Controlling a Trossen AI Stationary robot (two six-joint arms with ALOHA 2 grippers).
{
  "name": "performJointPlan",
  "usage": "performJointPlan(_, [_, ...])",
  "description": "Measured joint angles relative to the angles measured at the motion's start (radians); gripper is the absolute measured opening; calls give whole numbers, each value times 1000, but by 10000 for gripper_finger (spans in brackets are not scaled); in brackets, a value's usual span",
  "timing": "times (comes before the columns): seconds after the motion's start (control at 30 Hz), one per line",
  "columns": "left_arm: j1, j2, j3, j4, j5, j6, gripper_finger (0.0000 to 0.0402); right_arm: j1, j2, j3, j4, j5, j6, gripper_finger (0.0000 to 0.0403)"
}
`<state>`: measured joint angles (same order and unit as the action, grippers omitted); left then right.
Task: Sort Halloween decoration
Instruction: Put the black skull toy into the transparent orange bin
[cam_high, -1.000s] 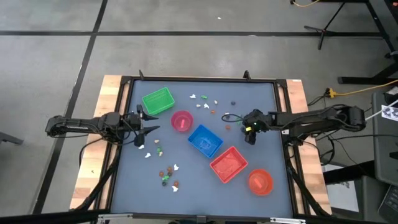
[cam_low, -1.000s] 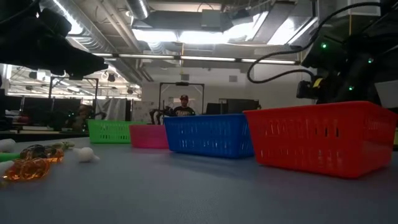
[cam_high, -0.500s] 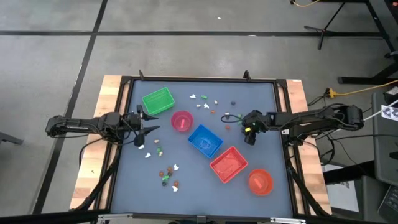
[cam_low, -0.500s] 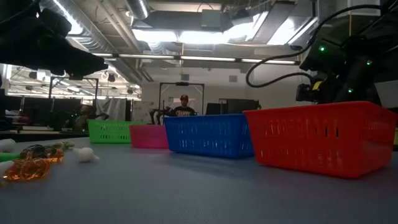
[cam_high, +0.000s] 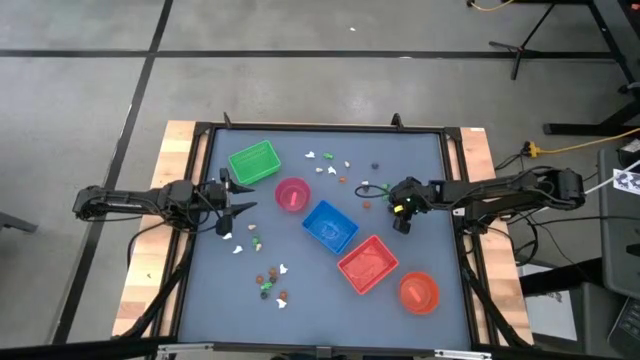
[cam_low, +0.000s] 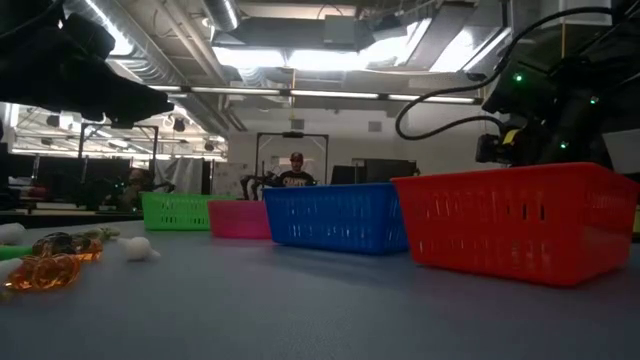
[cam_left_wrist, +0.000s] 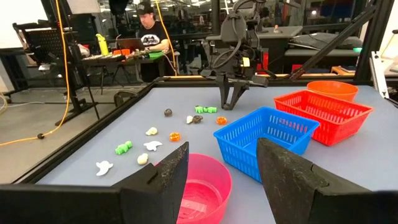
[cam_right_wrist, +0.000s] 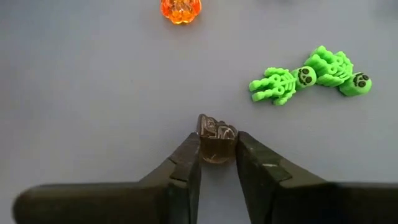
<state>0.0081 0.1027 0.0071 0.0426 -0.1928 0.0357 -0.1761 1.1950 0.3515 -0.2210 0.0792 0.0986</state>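
Tiny Halloween trinkets lie scattered on the grey-blue table: a far group and a near-left group. My right gripper slants down at the table's right part, shut on a small dark brown trinket. Beside it lie two green skeletons and an orange pumpkin. My left gripper waits open and level at the left edge, with nothing between its fingers. My right gripper pinches the dark brown trinket by its two opposite sides between the ends of its two fingers. The fingers come slanting down from the table's right side. Whether the trinket still rests on the table cannot be told.
A green tray, a pink bowl, a blue tray, a red tray and an orange bowl run in a slanted row from far left to near right. A person sits beyond the table.
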Motion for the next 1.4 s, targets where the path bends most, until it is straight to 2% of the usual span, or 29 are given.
performJointPlan(0.17, [0, 0, 0, 0, 0, 0, 174, -1, 0, 0, -1, -8, 0, 67])
performJointPlan(0.5, [0, 0, 0, 0, 0, 0, 174, -1, 0, 0, 9, -17, 0, 70])
performJointPlan(0.77, [0, 0, 0, 0, 0, 0, 174, -1, 2, 85, 3, -80, -3, 70])
performJointPlan(0.93, [0, 0, 0, 0, 0, 0, 174, -1, 2, 185, -40, -202, -3, 71])
performJointPlan(1.13, [0, 0, 0, 0, 0, 0, 174, 0, 1, 346, -241, -414, 10, 71])
performJointPlan(1.27, [0, 0, 0, 0, 0, 0, 174, 5, 0, 407, -322, -567, 122, 71])
performJointPlan(1.4, [0, 0, 0, 0, 0, 0, 174, 70, 0, 411, -339, -628, 219, 71])
